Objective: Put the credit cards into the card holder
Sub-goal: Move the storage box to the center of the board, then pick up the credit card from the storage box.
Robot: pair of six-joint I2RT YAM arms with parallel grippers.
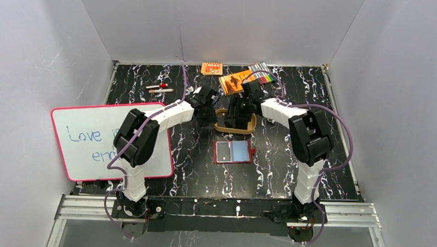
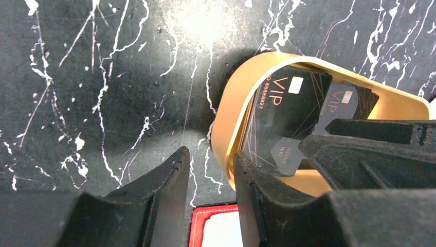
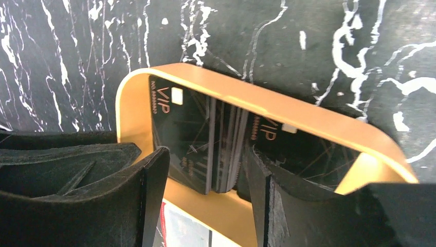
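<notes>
Black worktop (image 1: 313, 176) veined with white, boxed in by plain white walls (image 1: 220, 24); a pink-edged whiteboard (image 1: 95, 146) with blue handwriting lies at the near left. Toward the far middle sits a tan oval tray (image 1: 220, 127); both arms reach in to it, the left gripper (image 1: 208, 109) at its left end and the right gripper (image 1: 237, 114) over its middle.

The cards (image 2: 288, 118) in the tray are dark, lettered VIP in copper, and propped at a tilt rather than lying flat. The right wrist view shows several of them edge-on in a bunch, with one more behind to the side.

The left jaws stand spread with the tray's left end wall between them, one finger outside the rim and one inside (one finger is close against it; whether it touches I cannot tell). The right jaws are spread as well, one finger on each side of the edge-on cards; a gap shows on both sides, so nothing is pinched.

The holder (image 1: 233, 152) lies open and flat just near of the tray; its border is red, with a dark grey card in its left half and a bluish sleeve on its right. Along the far edge lie two orange packets (image 1: 235, 82); a fan of coloured pens (image 1: 262, 73) sits just to their right.
</notes>
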